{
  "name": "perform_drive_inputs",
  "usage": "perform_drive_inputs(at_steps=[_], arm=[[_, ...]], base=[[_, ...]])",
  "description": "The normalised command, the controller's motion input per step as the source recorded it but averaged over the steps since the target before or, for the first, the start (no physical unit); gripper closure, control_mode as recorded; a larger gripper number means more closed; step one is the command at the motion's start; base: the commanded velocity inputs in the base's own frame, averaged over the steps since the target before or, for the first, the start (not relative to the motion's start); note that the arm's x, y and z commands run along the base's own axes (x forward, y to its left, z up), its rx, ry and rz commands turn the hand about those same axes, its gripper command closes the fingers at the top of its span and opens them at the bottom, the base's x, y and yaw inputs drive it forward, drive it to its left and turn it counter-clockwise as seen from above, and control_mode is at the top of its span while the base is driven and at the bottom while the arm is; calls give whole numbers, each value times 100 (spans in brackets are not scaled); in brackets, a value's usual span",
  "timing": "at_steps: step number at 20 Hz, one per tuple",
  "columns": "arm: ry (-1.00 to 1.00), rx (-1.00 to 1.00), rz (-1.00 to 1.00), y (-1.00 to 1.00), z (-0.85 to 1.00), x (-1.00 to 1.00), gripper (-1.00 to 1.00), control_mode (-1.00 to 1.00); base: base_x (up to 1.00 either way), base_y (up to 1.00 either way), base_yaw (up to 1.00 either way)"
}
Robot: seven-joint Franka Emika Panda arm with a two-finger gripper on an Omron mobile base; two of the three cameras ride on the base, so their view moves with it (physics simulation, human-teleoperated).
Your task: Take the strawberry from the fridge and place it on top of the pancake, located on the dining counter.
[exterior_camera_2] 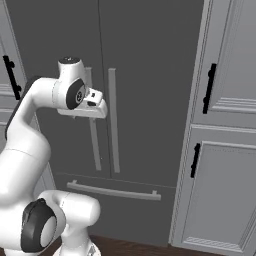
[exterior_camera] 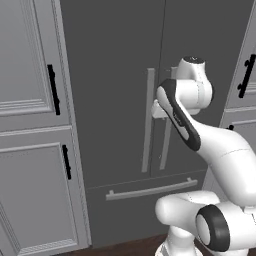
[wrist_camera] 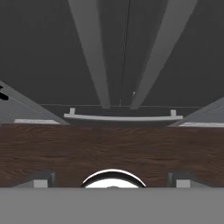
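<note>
1. Left base view: the fridge [exterior_camera: 130, 100] fills the middle, both French doors shut, with its two long vertical bar handles [exterior_camera: 149, 120] meeting near the centre seam and the bottom drawer handle [exterior_camera: 151, 190] below. The arm is bent so that its wrist sits near the centre seam; the hand itself is mostly hidden behind the wrist, so finger spread cannot be read here. Light grey cabinets [exterior_camera: 30, 125] with black pulls flank the fridge.

2. Right base view: the same closed fridge [exterior_camera_2: 150, 75], with the hand held level just in front of the left of the two handles [exterior_camera_2: 114, 120], about at mid-height of the bar. That height and closeness look like a setup for pulling a door open, since the strawberry must be inside and cannot be seen while the doors are closed.

3. Hand view: the camera looks down the door face, so the two bars [wrist_camera: 94, 57] run away toward the drawer handle [wrist_camera: 122, 117] and the dark wood floor [wrist_camera: 109, 148]. The end effector [wrist_camera: 111, 179] has its two fingertips [wrist_camera: 41, 179] set far apart at the bottom corners, spread wide and pinching nothing.
</note>
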Motion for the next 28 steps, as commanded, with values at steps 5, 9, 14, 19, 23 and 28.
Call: perform_drive_inputs(at_steps=[5, 9, 14, 19, 23, 28], arm=[[0, 0, 0, 0, 0, 0, -100, 100], [0, 0, 0, 0, 0, 0, -100, 100], [0, 0, 0, 0, 0, 0, -100, 100], [0, 0, 0, 0, 0, 0, -100, 100], [0, 0, 0, 0, 0, 0, -100, 100], [0, 0, 0, 0, 0, 0, -100, 100]], base=[[-3, -40, 0], [-1, -16, 0], [-5, -2, 0], [-28, -6, 0], [-26, -1, 0], [-28, -2, 0]])
